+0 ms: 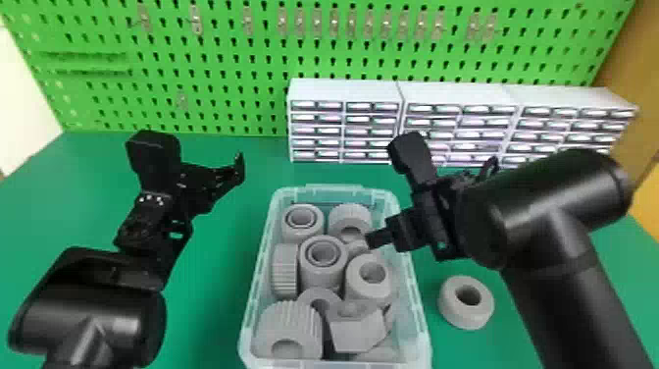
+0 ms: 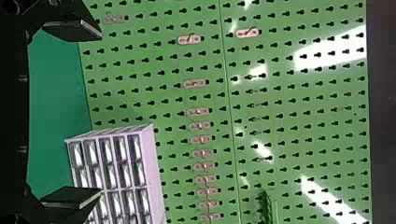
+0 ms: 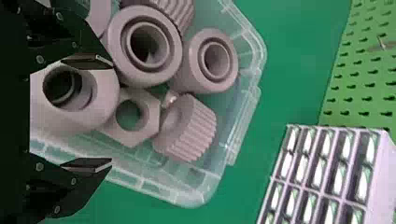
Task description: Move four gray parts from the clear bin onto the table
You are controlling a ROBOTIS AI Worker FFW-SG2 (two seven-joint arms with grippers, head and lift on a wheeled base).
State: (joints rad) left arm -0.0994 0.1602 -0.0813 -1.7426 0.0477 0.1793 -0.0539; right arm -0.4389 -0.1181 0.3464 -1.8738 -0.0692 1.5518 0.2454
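Right gripper [image 3: 111,111] is hanging open over the clear bin [image 1: 338,190], likely for straddling a gray part [image 3: 56,116]; left gripper [image 2: 100,112], also open, is idling aside.

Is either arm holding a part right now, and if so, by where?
Nothing is held. The left pincer is open and empty; the right pincer is open over the clear bin, closed on none of the gray parts.
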